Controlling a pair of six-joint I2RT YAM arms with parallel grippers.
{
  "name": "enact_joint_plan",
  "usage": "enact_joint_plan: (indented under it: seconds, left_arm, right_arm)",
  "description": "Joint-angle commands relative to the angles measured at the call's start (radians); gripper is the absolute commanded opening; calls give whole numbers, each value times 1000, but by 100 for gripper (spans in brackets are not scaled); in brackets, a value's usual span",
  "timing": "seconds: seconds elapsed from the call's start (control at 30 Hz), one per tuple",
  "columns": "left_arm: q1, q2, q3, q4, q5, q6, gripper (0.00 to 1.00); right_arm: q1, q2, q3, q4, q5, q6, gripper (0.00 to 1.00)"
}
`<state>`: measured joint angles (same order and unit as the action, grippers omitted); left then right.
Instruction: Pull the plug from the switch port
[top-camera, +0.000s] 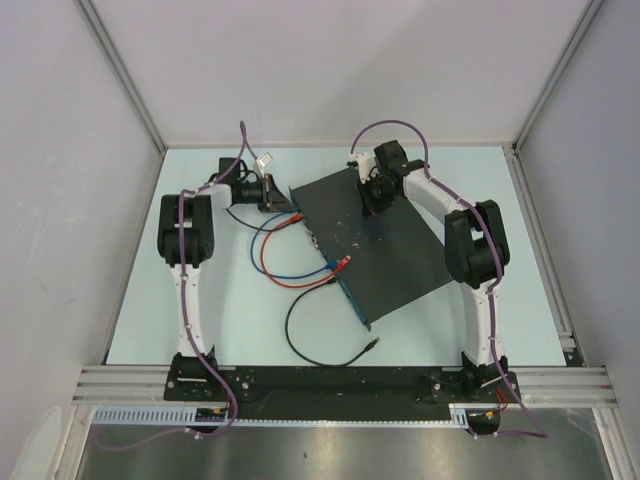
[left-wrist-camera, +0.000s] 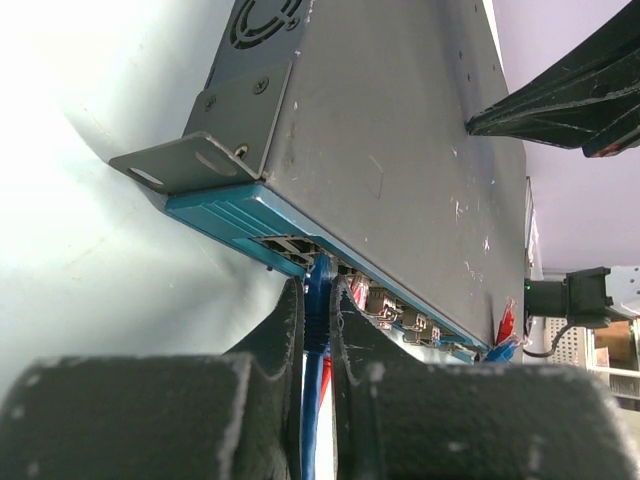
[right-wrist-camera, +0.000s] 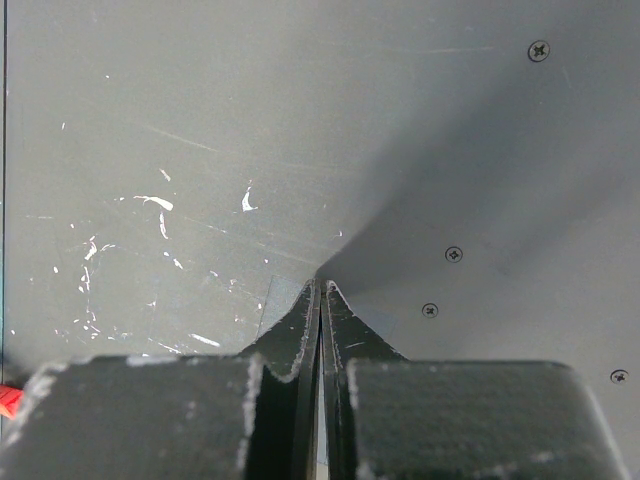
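Observation:
The switch (top-camera: 380, 235) is a flat black box lying at an angle mid-table, with its bluish socket edge (left-wrist-camera: 230, 215) facing left. My left gripper (left-wrist-camera: 318, 300) is at the far end of that edge (top-camera: 288, 208), shut on the boot of a blue plug (left-wrist-camera: 318, 290) that sits in a port. A red plug (left-wrist-camera: 358, 292) sits in the neighbouring port. My right gripper (right-wrist-camera: 322, 288) is shut and empty, its tips resting on the scuffed top of the switch (right-wrist-camera: 200, 150), as the top view also shows (top-camera: 377, 200).
Blue (top-camera: 262, 250) and red (top-camera: 270, 268) cables loop on the table left of the switch, ending at a red plug (top-camera: 345, 263) further along the edge. A loose black cable (top-camera: 300, 345) lies in front. Grey walls enclose the table.

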<state>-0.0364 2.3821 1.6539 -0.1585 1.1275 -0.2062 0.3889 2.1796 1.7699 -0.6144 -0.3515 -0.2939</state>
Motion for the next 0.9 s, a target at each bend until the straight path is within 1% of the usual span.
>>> enact_joint_plan:
  seconds: [0.0,0.1,0.23,0.3,0.4,0.6,0.63,0.8,0.87]
  left_arm:
    - [3,-31,41,-92,48,48,0]
    - [3,-44,21,-119,54,71,0]
    - [3,-84,-69,-153,43,129,0]
    - [3,-81,-63,-196,43,163,0]
    - [3,-80,-60,-199,57,171,0]
    - [3,-96,6,-226,57,203,0]
    - [3,-109,33,-237,49,235,0]
    - [6,-152,118,-305,-47,324,0]
    - [10,-164,136,-322,-63,346,0]
  right_arm:
    - [39,126,-50,-10,36,-30,1]
    - [38,134,-44,-15,32,-31,1]
    - [38,132,-44,-15,32,-31,2]
    - [38,132,-44,-13,32,-33,2]
    - [36,138,-38,-19,31,-33,2]
    - [39,137,-38,-19,31,-34,2]
    - [39,137,-38,-21,31,-33,2]
    - [38,146,-29,-25,29,-34,3]
    - [38,149,-26,-30,29,-34,3]
